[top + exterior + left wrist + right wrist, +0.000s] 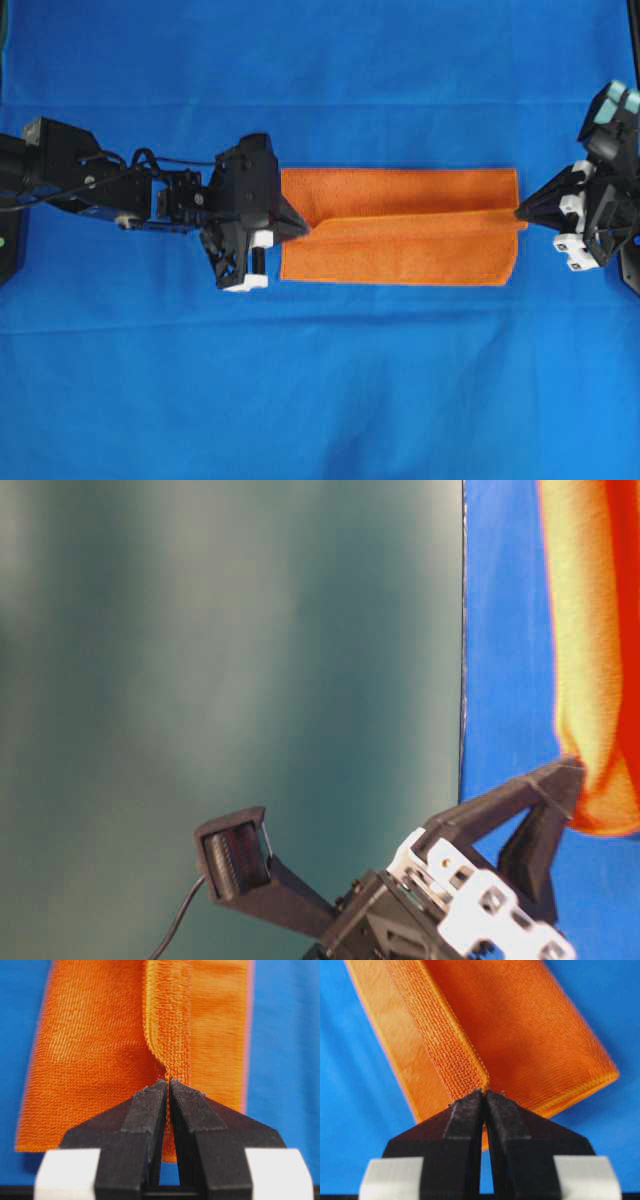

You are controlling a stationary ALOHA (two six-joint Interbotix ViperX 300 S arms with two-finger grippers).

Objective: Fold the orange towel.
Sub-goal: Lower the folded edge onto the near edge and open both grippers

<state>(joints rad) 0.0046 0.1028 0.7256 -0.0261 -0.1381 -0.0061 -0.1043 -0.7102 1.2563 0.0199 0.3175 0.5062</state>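
We see the orange towel (400, 225) lying on the blue cloth (320, 380) in the middle of the overhead view, stretched as a long band between the two arms. A raised fold runs along its length, from one pincer to the other.

The left gripper (300, 226) comes from the left side and meets the left short edge of the towel. In the left wrist view its two black fingers (150, 1110) are pressed together, and the thick edge of the fold (170, 1035) goes in between their tips, so we say that it is closed on the towel there.

The right gripper (520, 213) comes from the right side and meets the right short edge, at the end of the same fold. In the right wrist view the fingers (467, 1115) are also pressed together, with the hem of the towel (465, 1060) pinched at their tips.

In the table-level view the towel (595, 650) is blurred and seems to hang a little above the blue cloth (505, 630), but we cannot be sure from this angle. One gripper (572, 775) touches its lower end there.
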